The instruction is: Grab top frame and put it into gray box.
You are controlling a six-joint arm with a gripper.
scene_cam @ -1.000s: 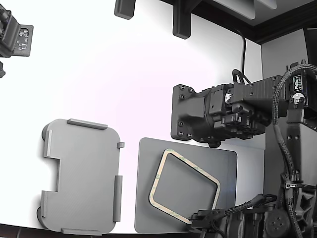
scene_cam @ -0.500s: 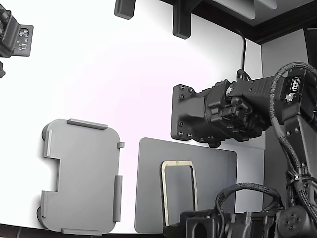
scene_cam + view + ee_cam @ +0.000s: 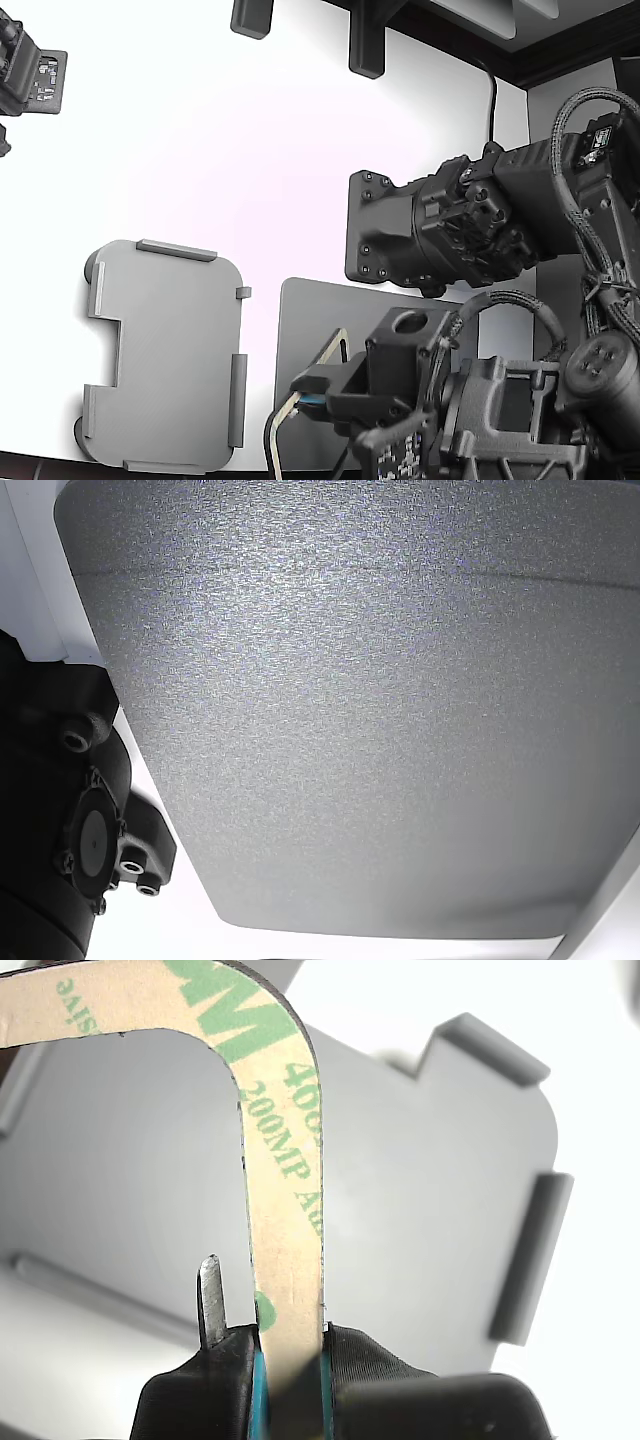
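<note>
Between the black jaws of the gripper [image 3: 290, 1360], closed tight on one side strip, sits the thin flat beige-tan frame [image 3: 285, 1210] with green printed lettering and an open middle; blue pads press the strip from both side edges, wrist view. Frame runs up from the jaws, then bends through a rounded corner. A thin metal tab [image 3: 211, 1295] stands upright just beside the frame at the jaw. Behind the frame, same view, blurred: light gray shallow tray [image 3: 420, 1190] with raised edge tabs. Exterior view: gripper [image 3: 312, 392] low near the bench's front edge, over the edge of the dark gray flat mat [image 3: 300, 330] that faces the tray; frame [image 3: 318, 362] is lifted and tilted on edge, one end sticking up over the mat, the other curving down toward the bench's front edge. Can't tell if its low end touches anything. Light gray tray [image 3: 165, 350] lies flat on the white bench [image 3: 220, 160] to the exterior view's left of the mat, apart from it, nothing in it. Base and shoulder of the same black arm [image 3: 440, 235] stand at the mat's far edge. Other view: mostly the textured gray mat [image 3: 360, 710], close up, plus a black housing [image 3: 70, 820] at its edge.
</note>
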